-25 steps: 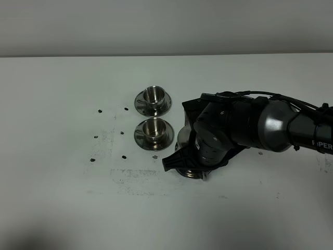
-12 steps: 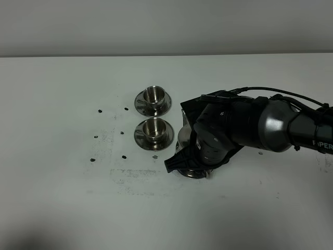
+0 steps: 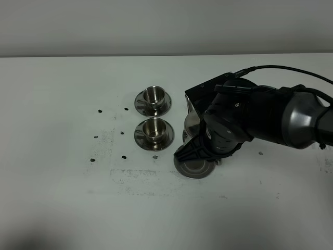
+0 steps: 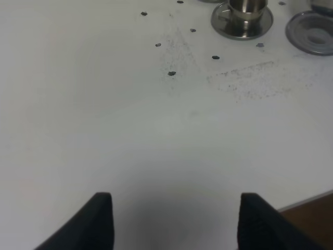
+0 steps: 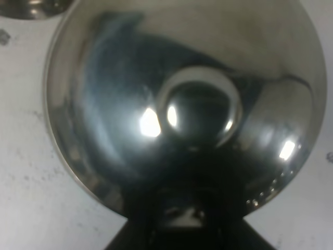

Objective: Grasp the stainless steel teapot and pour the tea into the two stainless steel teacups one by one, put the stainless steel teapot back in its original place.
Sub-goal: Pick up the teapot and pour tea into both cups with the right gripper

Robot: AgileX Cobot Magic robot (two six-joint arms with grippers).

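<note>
The stainless steel teapot (image 3: pixel 191 124) hangs a little above the table under my right arm, mostly hidden by it. In the right wrist view its domed lid and knob (image 5: pixel 200 107) fill the picture. My right gripper (image 3: pixel 195 152) is shut on the teapot at its handle side (image 5: pixel 182 219). The flat round tray (image 3: pixel 196 167) lies bare just below. It also shows in the left wrist view (image 4: pixel 311 34). The two teacups stand on saucers to the left, the far one (image 3: pixel 153 99) and the near one (image 3: pixel 153 130). My left gripper (image 4: pixel 177 224) is open and empty.
Small dark marks (image 3: pixel 99 110) dot the white table left of the cups. A faint smudged patch (image 3: pixel 132 174) lies in front of the near cup. The table's front edge (image 4: pixel 307 203) shows beside my left gripper.
My right arm has risen and shifted right and back with the teapot. The tray, covered before, now shows bare. The cups have not moved.
</note>
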